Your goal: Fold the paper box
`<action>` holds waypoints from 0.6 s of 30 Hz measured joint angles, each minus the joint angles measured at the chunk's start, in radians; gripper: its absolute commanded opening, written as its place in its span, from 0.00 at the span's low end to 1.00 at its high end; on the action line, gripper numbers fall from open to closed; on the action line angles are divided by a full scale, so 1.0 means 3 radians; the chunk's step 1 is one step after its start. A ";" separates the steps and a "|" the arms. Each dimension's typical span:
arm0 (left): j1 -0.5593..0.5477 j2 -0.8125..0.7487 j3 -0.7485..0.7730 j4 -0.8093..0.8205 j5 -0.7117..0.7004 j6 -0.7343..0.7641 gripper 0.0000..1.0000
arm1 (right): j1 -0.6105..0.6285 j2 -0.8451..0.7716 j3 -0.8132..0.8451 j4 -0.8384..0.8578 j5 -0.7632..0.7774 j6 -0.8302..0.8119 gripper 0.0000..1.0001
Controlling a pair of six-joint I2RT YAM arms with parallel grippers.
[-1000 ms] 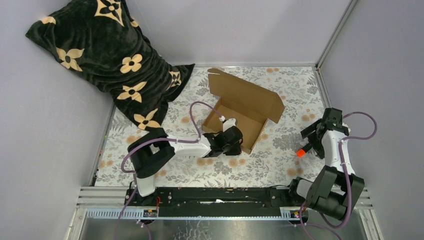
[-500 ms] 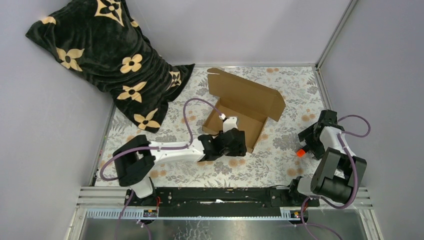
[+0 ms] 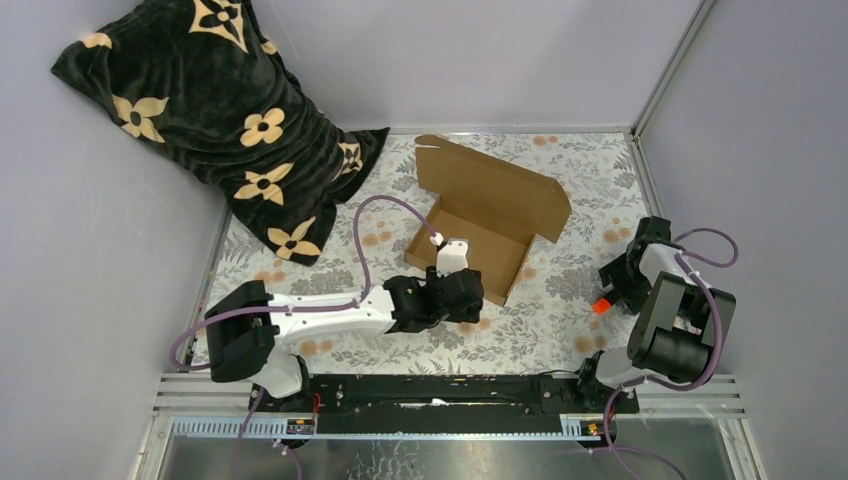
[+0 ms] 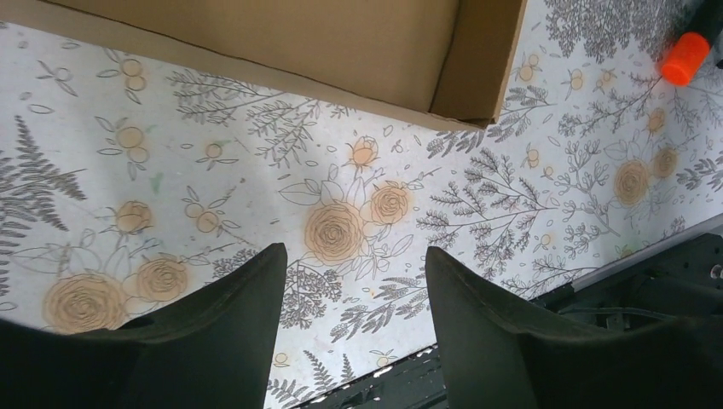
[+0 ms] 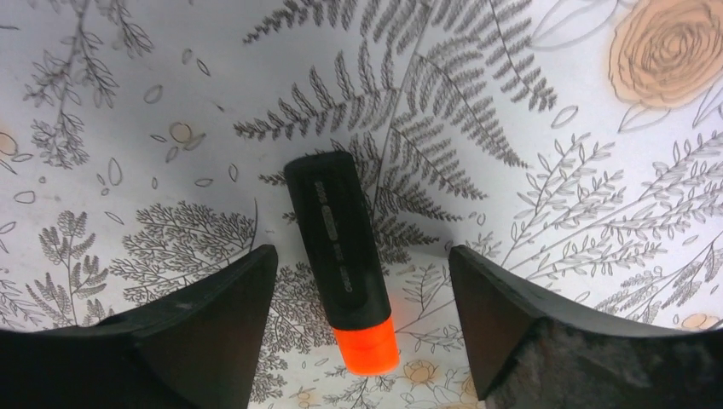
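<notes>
Drawn slightly back toward lower centre, the left tool [image 4: 354, 256] is held open and empty near the paper box [image 3: 495, 190], judged light, stiff, best pinched at a flap edge.

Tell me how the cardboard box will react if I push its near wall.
The box looks thin and empty, so it would probably slide on the cloth rather than resist. Its raised lid stands unsupported and may flop.
</notes>
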 measured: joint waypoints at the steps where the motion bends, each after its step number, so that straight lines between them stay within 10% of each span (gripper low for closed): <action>1: 0.0000 -0.0029 0.0005 -0.0034 -0.0019 0.0000 0.68 | 0.0000 0.0033 0.0019 0.0010 -0.0003 0.0013 0.71; 18: 0.0000 -0.0449 0.0034 -0.0163 -0.0238 0.0000 0.69 | 0.0008 -0.0014 -0.0067 0.0323 -0.0055 -0.0070 0.13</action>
